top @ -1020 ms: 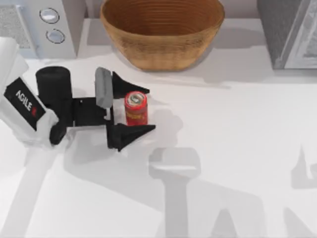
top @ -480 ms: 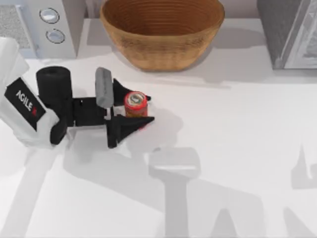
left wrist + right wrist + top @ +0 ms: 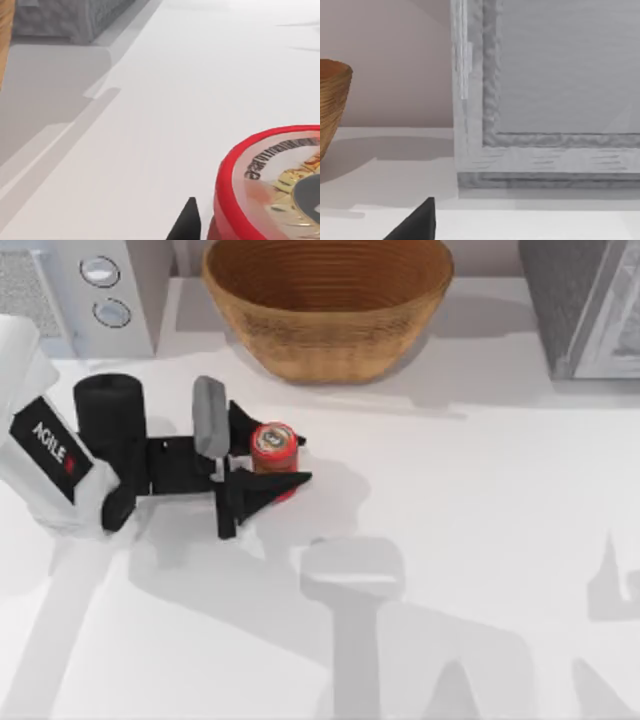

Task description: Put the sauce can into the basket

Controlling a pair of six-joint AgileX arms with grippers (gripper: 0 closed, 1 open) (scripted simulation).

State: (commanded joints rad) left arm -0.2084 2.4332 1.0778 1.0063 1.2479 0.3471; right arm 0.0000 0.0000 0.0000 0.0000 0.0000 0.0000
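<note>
We are at the grasp step. Our left gripper [image 3: 268,453] lies low over the white desk [image 3: 470,500], toward the desk's left side and a little in front of the back edge, with its two black fingers pressed against opposite sides of the small red cylindrical sauce can with the yellow-orange label band and silvery round top [image 3: 273,445]. The jaws are drawn in to the can's width, and we judge that they have hold of it. The can stands upright between them, and we cannot tell whether it is resting on the desk or just clear of it. In the left wrist view the can's red rim and printed top [image 3: 272,185] sit right against the camera, with one dark fingertip [image 3: 186,222] just beside it.

The large round tan-brown woven wicker basket [image 3: 330,335] stands at the middle of the desk's back edge, near the can but apart from it, between a pale grey appliance with two round dials [image 3: 105,290] at the back left corner and a grey box-like unit [image 3: 585,305] at the back right corner.

Our right arm is parked; its wrist view shows one dark fingertip [image 3: 415,222], and we cannot tell the state of its jaws.

The next move, as we judge it, calls for a lift high enough to clear the basket's rim, then a carry toward the back edge and over the basket's open middle before letting go.
</note>
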